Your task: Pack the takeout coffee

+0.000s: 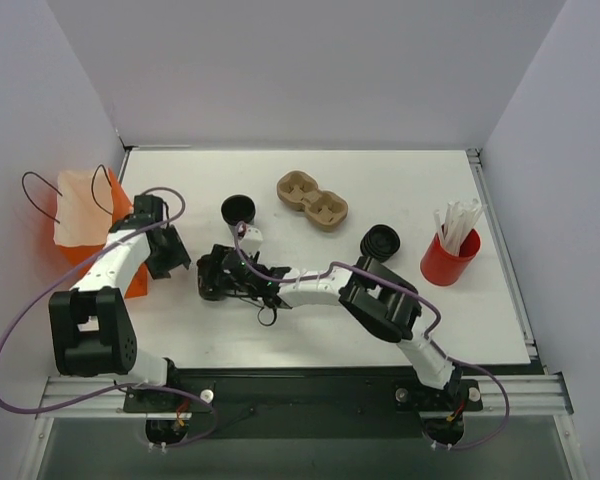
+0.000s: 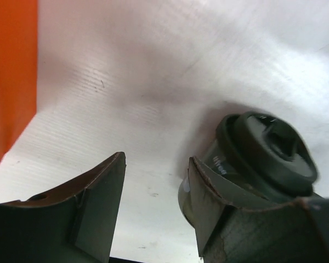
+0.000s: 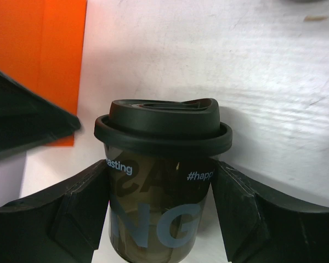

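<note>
The small black lidded paper cup was pinched by the right gripper. The left gripper was spread, empty. Placement into the orange paper bag, beyond-left, remained.

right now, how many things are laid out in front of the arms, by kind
lidded black cup: 1
unlidded black cup: 1
orange bag: 1
cardboard cup carrier: 1
stack of black lids: 1
red cup of white sticks: 1
total: 6
</note>
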Controlling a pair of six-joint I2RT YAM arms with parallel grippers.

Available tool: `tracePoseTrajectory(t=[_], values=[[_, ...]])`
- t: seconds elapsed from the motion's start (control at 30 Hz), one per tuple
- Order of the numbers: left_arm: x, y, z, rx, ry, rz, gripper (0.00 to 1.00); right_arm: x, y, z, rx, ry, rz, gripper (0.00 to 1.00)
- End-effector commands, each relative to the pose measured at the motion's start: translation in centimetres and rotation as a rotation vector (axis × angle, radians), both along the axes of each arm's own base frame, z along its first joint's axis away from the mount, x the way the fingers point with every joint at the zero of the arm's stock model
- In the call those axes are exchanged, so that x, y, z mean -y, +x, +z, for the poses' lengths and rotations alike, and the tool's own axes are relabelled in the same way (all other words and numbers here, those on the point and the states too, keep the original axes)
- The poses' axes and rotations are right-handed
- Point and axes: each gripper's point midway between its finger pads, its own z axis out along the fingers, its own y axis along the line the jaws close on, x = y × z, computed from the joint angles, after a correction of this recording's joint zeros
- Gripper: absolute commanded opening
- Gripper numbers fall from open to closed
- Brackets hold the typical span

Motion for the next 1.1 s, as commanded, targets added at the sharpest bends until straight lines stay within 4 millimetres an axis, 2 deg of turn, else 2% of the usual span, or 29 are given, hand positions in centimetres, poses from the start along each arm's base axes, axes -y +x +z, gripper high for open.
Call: tracePoseTrajectory(t=[0.0,0.03,0.07,0.1,0.13,0.17,0.2,0.23,0.33,0.4,0.43,0.47,0.5,0.53,0.6,0.63,0.83,0.93,1.0,1.07], values=[[-0.5,3.2,6.9,0.191,0.027,0.002,0.60,2.6,1.5,3.5,0.204,-0.011,0.168,0.63],[-0.4,3.7,8.3,0.233,0.021,0.000,0.60,2.4,1.7,5.6,0.270,0.037,0.201,0.63],[-0.2,4.0,9.2,0.258,0.011,0.000,0.60,2.8,1.7,6.1,0.341,0.010,0.265,0.63],[0.5,4.8,10.7,0.307,-0.022,-0.022,0.60,3.8,1.0,5.1,0.372,-0.025,0.303,0.63],[0.9,4.9,11.8,0.343,-0.033,-0.037,0.60,3.6,0.8,7.6,0.473,0.013,0.332,0.63],[1.6,5.1,12.4,0.368,-0.064,-0.070,0.60,3.4,-0.3,7.9,0.533,0.003,0.410,0.64],[3.0,5.5,13.6,0.409,-0.131,-0.123,0.60,4.0,-0.8,7.4,0.614,-0.060,0.470,0.65],[3.6,5.5,14.3,0.429,-0.157,-0.148,0.60,4.2,-1.2,8.7,0.702,-0.058,0.498,0.65],[6.1,5.1,15.5,0.461,-0.260,-0.292,0.60,5.6,-2.3,9.9,0.893,-0.099,0.550,0.67],[7.3,4.6,15.3,0.456,-0.313,-0.350,0.60,6.9,-2.6,10.5,1.001,-0.149,0.561,0.68],[8.7,4.1,15.6,0.459,-0.396,-0.410,0.60,7.3,-2.6,10.8,1.029,-0.155,0.554,0.68],[9.1,3.7,15.3,0.445,-0.423,-0.420,0.60,7.8,-2.8,11.1,1.060,-0.162,0.545,0.68],[9.3,3.3,15.0,0.430,-0.435,-0.427,0.60,8.4,-2.8,12.8,1.131,-0.154,0.505,0.68],[9.6,2.8,14.7,0.420,-0.444,-0.439,0.59,9.2,-3.1,12.3,1.148,-0.176,0.500,0.68],[10.0,2.3,14.8,0.441,-0.460,-0.474,0.59,10.0,-3.3,14.0,1.221,-0.167,0.453,0.68],[10.4,1.7,14.6,0.440,-0.483,-0.505,0.60,10.5,-3.5,13.7,1.245,-0.196,0.453,0.68],[12.4,1.2,15.6,0.518,-0.545,-0.635,0.59,11.5,-4.6,16.1,1.343,-0.173,0.420,0.68],[13.4,0.6,14.7,0.519,-0.585,-0.674,0.60,11.7,-5.3,17.1,1.359,-0.143,0.427,0.68],[14.8,-0.4,13.4,0.478,-0.606,-0.697,0.60,11.9,-5.5,18.0,1.372,-0.128,0.420,0.68],[15.0,-0.7,12.2,0.453,-0.600,-0.682,0.59,12.0,-5.9,18.8,1.393,-0.116,0.421,0.68]])
